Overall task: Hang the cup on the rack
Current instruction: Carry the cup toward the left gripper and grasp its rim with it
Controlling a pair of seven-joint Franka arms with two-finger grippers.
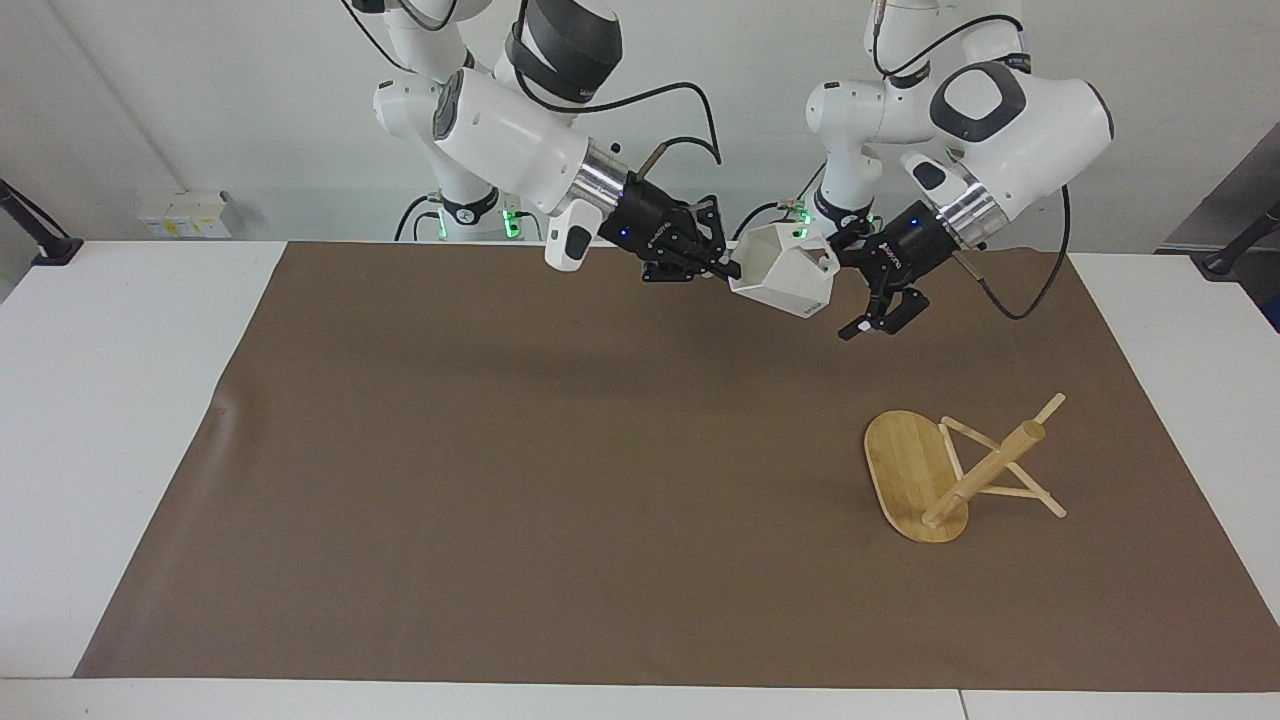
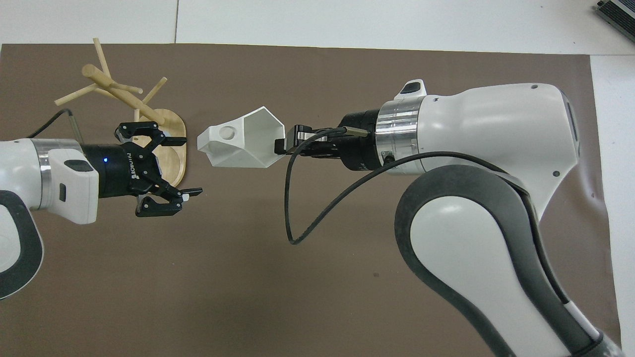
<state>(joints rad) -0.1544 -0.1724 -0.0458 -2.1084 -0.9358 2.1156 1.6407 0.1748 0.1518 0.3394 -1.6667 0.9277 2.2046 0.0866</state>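
The white faceted cup [image 1: 785, 283] [image 2: 240, 144] hangs on its side in the air over the mat's middle, near the robots' edge. My right gripper [image 1: 728, 272] [image 2: 280, 145] is shut on its rim. My left gripper [image 1: 848, 295] [image 2: 188, 166] is open just beside the cup's handle end, and a small gap shows between them in the overhead view. The bamboo rack [image 1: 985, 470] [image 2: 124, 94] stands on its oval base [image 1: 905, 475] toward the left arm's end of the table. The left gripper covers part of that base in the overhead view.
A brown mat [image 1: 500, 450] covers most of the white table [image 1: 110, 400]. A black cable [image 2: 297, 218] loops down from the right wrist.
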